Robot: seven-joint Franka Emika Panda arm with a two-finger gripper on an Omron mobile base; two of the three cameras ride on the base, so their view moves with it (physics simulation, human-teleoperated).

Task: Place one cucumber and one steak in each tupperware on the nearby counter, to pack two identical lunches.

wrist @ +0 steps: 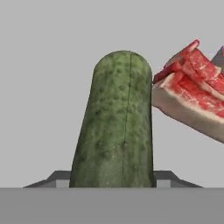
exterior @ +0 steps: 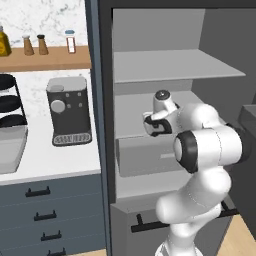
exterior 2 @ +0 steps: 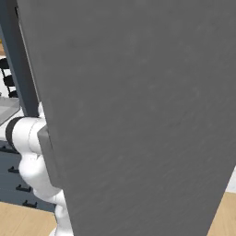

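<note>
A dark green bumpy cucumber (wrist: 116, 127) stands close in the middle of the hand view, on a pale grey shelf. My gripper (wrist: 112, 177) straddles its near end, and the dark fingertips (wrist: 59, 177) lie against both of its sides. A red marbled steak (wrist: 192, 94) with a pale fat edge lies just right of the cucumber's far end, almost touching it. In the left base view my gripper (exterior: 149, 126) reaches into the tall dark cabinet over its middle shelf (exterior: 145, 155). The white counter (exterior: 50, 160) runs to the cabinet's left. A grey open container (exterior: 10, 147) sits at the counter's left edge; I cannot tell whether it is a tupperware.
A dark coffee machine (exterior: 68, 111) stands on the counter beside the cabinet wall (exterior: 102, 125). A black rack (exterior: 11, 102) sits at the far left, with bottles on a wooden ledge (exterior: 45, 59) behind. The cabinet's open grey door (exterior 2: 138, 115) blocks the right base view.
</note>
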